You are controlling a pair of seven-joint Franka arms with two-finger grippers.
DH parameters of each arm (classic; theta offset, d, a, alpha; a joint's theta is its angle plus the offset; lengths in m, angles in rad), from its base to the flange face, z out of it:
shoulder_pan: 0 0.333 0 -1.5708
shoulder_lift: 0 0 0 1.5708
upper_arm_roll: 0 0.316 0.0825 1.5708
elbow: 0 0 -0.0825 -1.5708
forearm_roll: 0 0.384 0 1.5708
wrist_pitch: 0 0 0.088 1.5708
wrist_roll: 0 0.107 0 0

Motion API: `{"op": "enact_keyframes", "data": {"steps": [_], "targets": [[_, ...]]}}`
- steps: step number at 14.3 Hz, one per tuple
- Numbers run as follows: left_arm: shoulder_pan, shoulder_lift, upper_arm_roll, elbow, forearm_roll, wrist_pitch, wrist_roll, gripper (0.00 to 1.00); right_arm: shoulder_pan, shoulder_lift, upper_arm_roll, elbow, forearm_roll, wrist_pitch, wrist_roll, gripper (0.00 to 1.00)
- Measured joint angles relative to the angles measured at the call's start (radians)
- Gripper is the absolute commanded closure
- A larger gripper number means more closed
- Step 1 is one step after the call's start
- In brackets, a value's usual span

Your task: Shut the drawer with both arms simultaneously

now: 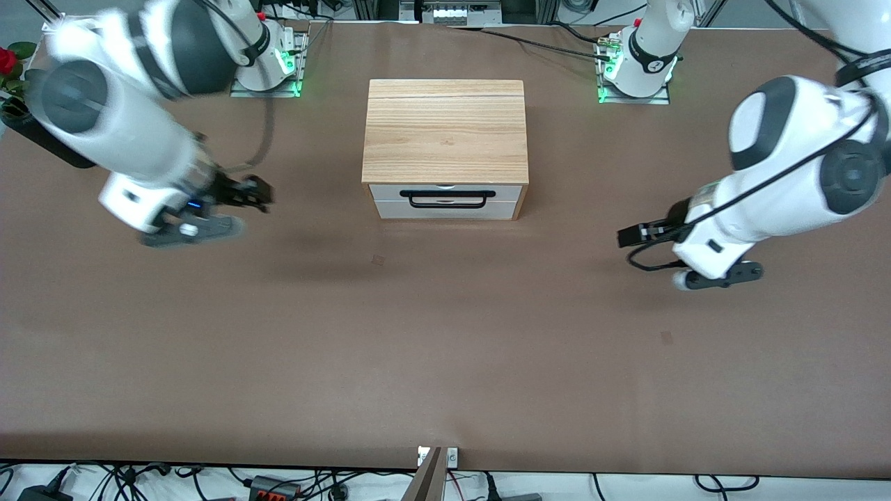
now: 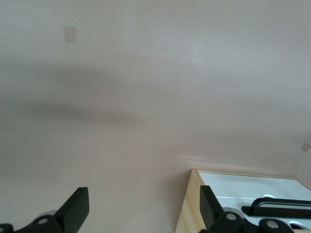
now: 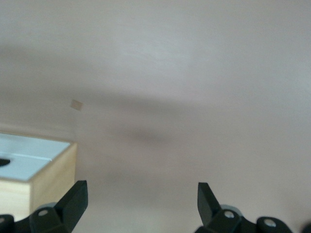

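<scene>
The light-wood cabinet [image 1: 445, 132] stands mid-table. Its drawer [image 1: 390, 193], white-fronted with a black bar handle [image 1: 449, 197], sits flush with the cabinet front, above a plain white panel. My right gripper [image 1: 261, 192] is open and empty, beside the cabinet toward the right arm's end, well apart from it. My left gripper [image 1: 624, 236] is open and empty toward the left arm's end. In the left wrist view the gripper [image 2: 144, 206] frames bare table, with the cabinet [image 2: 188, 206] and handle [image 2: 284, 203] at one side. In the right wrist view the gripper [image 3: 142, 199] sees the cabinet corner [image 3: 51, 177].
A black vase with a red rose [image 1: 8, 61] stands at the table's corner by the right arm. The arm bases [image 1: 268, 66] [image 1: 637, 69] stand farther from the front camera than the cabinet. A small tape mark [image 1: 378, 259] lies on the brown table [image 1: 445, 348].
</scene>
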Motion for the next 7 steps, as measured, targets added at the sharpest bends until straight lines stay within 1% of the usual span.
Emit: {"op": "enact_keyframes", "data": {"steps": [1,2,3,4,7], "targets": [[0.027,0.000,0.000,0.020,0.000,-0.020,0.022,0.00,-0.008,-0.010,-0.024,0.039,0.000,-0.053,-0.002,0.00],[0.054,-0.002,0.001,0.037,0.000,-0.034,0.039,0.00,-0.030,-0.018,-0.033,0.074,0.000,-0.094,-0.002,0.00],[0.079,-0.006,0.001,0.050,0.001,-0.043,0.051,0.00,-0.062,-0.027,-0.027,0.096,0.000,-0.119,-0.003,0.00],[0.101,-0.019,0.001,0.056,0.011,-0.048,0.055,0.00,-0.106,-0.041,-0.003,0.105,0.000,-0.135,-0.008,0.00],[0.146,-0.100,0.002,0.051,0.115,-0.072,0.057,0.00,-0.303,-0.085,0.150,0.084,0.001,-0.157,-0.064,0.00]]}}
